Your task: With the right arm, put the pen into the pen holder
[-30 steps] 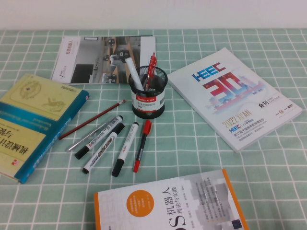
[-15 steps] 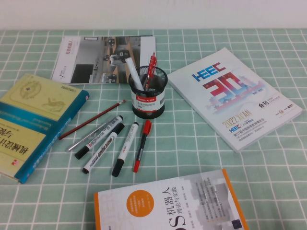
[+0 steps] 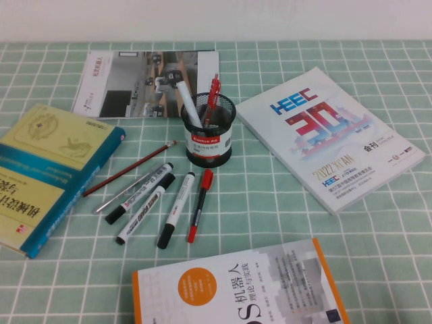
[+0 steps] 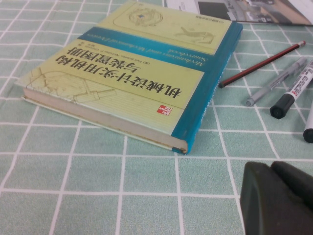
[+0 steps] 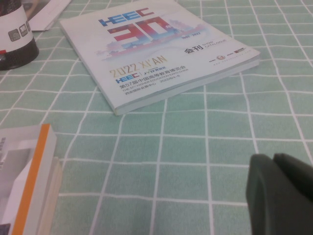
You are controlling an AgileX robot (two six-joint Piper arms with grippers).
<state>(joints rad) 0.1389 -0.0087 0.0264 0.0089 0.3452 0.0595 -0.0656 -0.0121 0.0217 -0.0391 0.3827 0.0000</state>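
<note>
The pen (image 3: 187,103), a white marker, stands tilted inside the pen holder (image 3: 209,138), beside two red pens (image 3: 212,98). The pen holder is a black mesh cup with a white label, at the table's middle; its edge also shows in the right wrist view (image 5: 14,36). Neither arm shows in the high view. My right gripper (image 5: 274,164) is shut and empty, low over the cloth in front of the HEEC booklet (image 5: 156,54). My left gripper (image 4: 271,169) is shut and empty, low over the cloth near the yellow-teal book (image 4: 132,78).
Three black-capped white markers (image 3: 145,208), a red-capped marker (image 3: 200,204), a grey pen (image 3: 128,191) and a pencil (image 3: 128,169) lie left of the holder. A magazine (image 3: 128,81) lies at the back, an orange-edged book (image 3: 236,290) at the front.
</note>
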